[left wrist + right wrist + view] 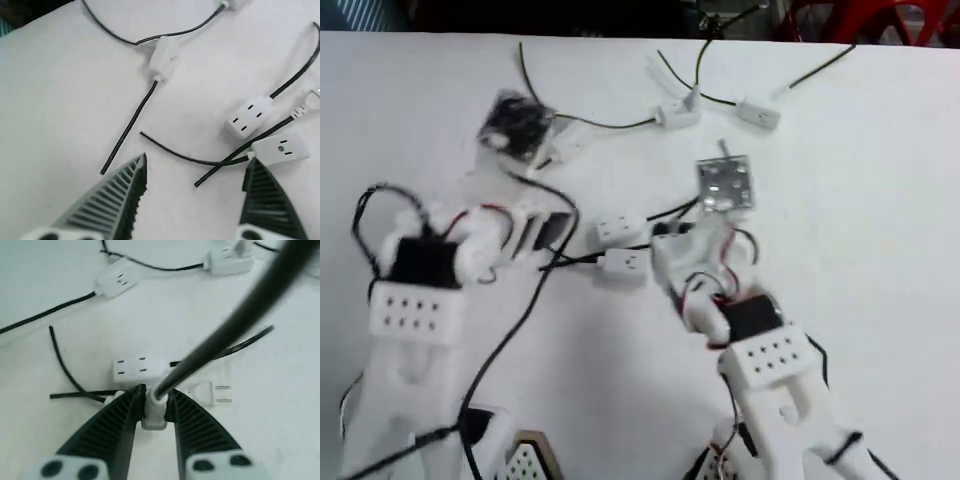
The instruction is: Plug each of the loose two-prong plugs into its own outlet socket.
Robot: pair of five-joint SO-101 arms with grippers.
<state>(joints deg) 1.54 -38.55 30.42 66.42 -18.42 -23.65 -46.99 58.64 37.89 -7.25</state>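
Two white outlet sockets [618, 230] [623, 265] lie mid-table on black cords. My right gripper [665, 245] sits just right of them, shut on a white plug body [154, 410] whose thick black cord runs back toward the camera; its prongs are hidden. Directly ahead of it lies an outlet socket [137, 369], and a loose two-prong plug [210, 391] rests flat beside it. My left gripper [548, 232] is left of the sockets, open and empty [197, 160]. One socket [282, 148] lies by its fingertip, another [248, 116] a little farther out.
More white plugs on cords [677, 115] [757, 113] lie at the back. A small black circuit board [517, 125] sits back left and a metal plate [725, 185] behind the right gripper. Loose black cords [130, 127] cross the middle.
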